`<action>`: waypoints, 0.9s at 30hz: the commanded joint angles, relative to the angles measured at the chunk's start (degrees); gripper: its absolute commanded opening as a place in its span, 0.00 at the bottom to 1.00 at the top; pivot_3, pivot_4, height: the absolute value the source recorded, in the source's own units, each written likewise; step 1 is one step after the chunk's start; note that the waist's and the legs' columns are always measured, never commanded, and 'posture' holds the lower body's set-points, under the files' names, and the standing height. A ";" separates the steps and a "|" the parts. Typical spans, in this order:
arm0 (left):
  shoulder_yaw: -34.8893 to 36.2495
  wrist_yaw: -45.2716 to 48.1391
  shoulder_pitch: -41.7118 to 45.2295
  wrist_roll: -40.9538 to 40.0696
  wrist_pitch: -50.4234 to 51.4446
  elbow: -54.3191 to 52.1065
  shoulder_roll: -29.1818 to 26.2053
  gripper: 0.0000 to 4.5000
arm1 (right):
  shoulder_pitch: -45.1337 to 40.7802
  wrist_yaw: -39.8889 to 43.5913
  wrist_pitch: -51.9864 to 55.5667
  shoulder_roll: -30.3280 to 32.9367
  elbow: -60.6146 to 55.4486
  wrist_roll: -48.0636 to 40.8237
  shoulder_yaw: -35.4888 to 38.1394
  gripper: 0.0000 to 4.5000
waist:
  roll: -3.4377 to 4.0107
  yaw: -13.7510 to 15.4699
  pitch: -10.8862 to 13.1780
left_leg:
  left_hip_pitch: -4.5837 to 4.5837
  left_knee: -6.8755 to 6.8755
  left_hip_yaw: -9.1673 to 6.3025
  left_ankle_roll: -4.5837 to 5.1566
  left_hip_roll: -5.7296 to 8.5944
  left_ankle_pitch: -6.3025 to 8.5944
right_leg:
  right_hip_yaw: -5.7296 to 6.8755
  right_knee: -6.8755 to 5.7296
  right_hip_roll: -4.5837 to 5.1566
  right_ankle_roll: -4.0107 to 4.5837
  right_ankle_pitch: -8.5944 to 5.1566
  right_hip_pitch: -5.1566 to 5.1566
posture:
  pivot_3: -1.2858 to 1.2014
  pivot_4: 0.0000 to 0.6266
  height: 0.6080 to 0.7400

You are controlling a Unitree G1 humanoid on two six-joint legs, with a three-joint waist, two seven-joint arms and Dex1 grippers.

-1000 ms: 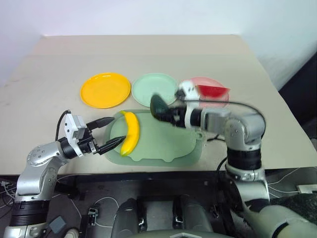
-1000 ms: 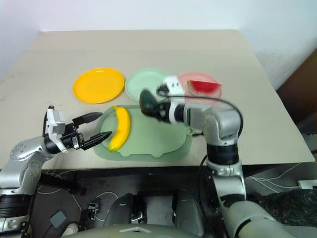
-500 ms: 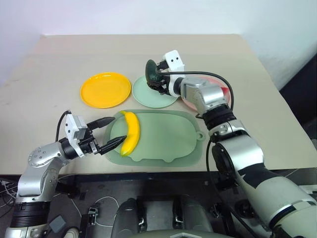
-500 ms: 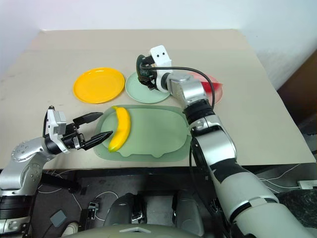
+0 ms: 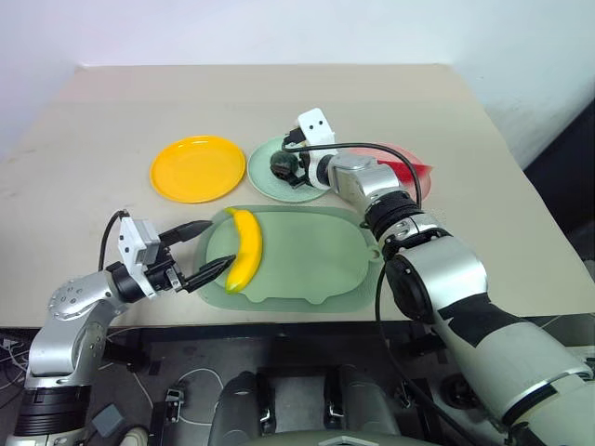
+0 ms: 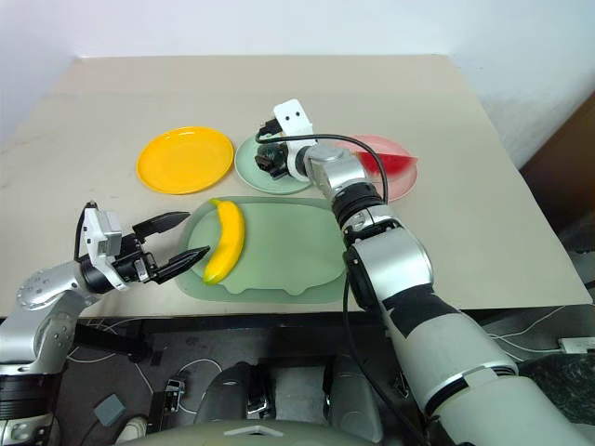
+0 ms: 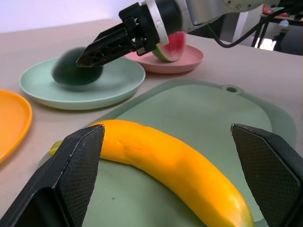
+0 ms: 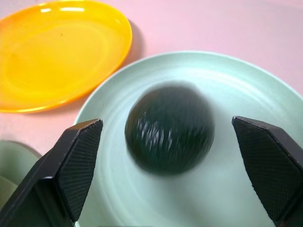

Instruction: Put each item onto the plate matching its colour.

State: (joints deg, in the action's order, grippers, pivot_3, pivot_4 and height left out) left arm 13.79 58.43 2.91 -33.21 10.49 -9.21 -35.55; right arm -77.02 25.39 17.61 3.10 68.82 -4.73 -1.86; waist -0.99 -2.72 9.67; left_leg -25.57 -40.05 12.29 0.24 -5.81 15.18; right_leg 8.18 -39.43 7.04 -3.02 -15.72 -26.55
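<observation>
- Beige desk (image 5: 112, 177) against a white wall carries three round shallow plastic plates in a row, with a large pale green rounded-rectangle tray (image 5: 316, 265) nearer the robot.
- Yellow-orange plate (image 5: 197, 168) stands at the robot's left end of the row and is bare.
- Mint green plate (image 5: 279, 177) sits in the middle; the small dark green toy avocado (image 5: 283, 164) lies on it, blurred in the wrist views, so whether it has settled cannot be told.
- Pink plate (image 6: 398, 181) is at the right end, partly behind the right arm, and the red toy watermelon wedge with green rind (image 7: 170, 47) rests on it.
- Curved yellow toy banana (image 5: 245, 248) lies on the tray's left part, well apart from the yellow-orange plate.
- Right tool (image 8: 168, 156) reaches over the mint green plate with its fingers spread wide on either side of the avocado, released and gripping nothing.
- Left tool (image 5: 203, 249) hovers at the tray's left edge, level and pointing at the banana, fingers spread and holding nothing; one fingertip is just beside the banana's near end.
</observation>
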 commanded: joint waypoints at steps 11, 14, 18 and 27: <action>3.16 -0.24 -0.23 -1.70 0.39 -3.09 -1.53 1.00 | 14.55 6.70 10.65 2.54 -34.44 -6.05 2.39 0.99 | -0.01 0.19 -0.01 | -0.01 -0.01 -0.05 0.00 -0.01 0.00 | 0.00 0.01 0.01 0.00 0.00 0.03 | 0.52 0.24 0.66; 4.02 -1.89 -1.03 -1.24 0.17 -3.91 -1.16 1.00 | 24.33 7.89 16.53 3.89 -52.38 -8.24 0.53 0.99 | -0.01 0.17 -0.01 | 0.00 0.00 -0.08 0.00 -0.01 0.00 | 0.00 0.02 0.01 0.00 0.00 0.03 | 0.52 0.24 0.66; 4.60 -6.26 -1.63 -0.62 -0.88 -6.29 0.90 1.00 | 34.92 8.98 15.62 7.03 -68.83 -8.89 -0.76 0.99 | -0.01 0.17 -0.01 | 0.01 0.01 -0.10 0.00 -0.01 0.00 | 0.00 0.02 0.02 0.00 0.00 0.04 | 0.52 0.24 0.66; 3.58 -15.98 -4.17 4.95 -4.34 -9.95 6.01 1.00 | 52.64 17.65 9.98 15.47 -86.83 -13.33 -2.68 0.99 | -0.05 0.41 -0.03 | 0.10 0.01 -0.11 0.00 0.01 0.01 | 0.02 0.07 0.01 0.00 0.00 0.14 | 0.52 0.24 0.66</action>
State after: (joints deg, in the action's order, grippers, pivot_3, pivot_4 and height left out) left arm 17.00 44.86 -0.91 -29.91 8.10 -16.46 -30.47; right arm -26.45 40.13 30.50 17.64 -13.67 -16.66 -3.63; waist -1.04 -2.30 9.65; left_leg -25.45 -40.03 12.16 0.25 -5.79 15.20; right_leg 8.21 -39.33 7.05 -3.02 -15.72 -26.36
